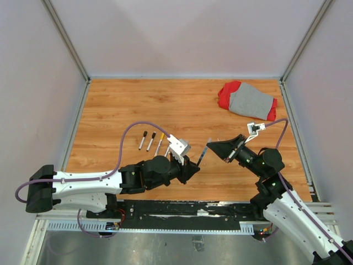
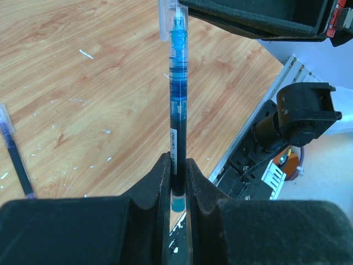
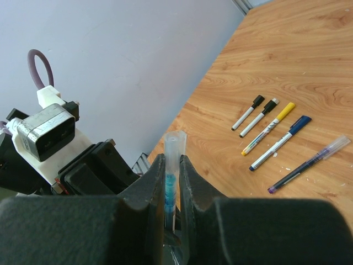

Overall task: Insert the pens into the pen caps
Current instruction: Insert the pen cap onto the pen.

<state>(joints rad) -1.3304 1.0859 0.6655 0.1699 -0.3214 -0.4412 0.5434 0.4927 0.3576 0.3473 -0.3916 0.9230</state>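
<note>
The left gripper (image 2: 177, 185) was clamped on the tail of a blue pen (image 2: 177, 105) in mid-air, its tip entering the clear cap (image 3: 175, 144) pinched by the right gripper (image 3: 172, 187); both looked light, stiff and slick, best gripped firmly near the ends.

The table (image 1: 182, 105) looks like wood, smooth and a bit shiny, with small white scratches on it. The pen (image 2: 177, 110) is clear, shiny plastic. The cap (image 3: 175, 144) is clear plastic too, smooth and a little cloudy. The fingers (image 2: 156, 190) of the left gripper (image 2: 177, 165) are black, dull and a little rough. The cloth (image 1: 251, 102) looks soft. The walls (image 1: 182, 38) are plain and dull.
</note>
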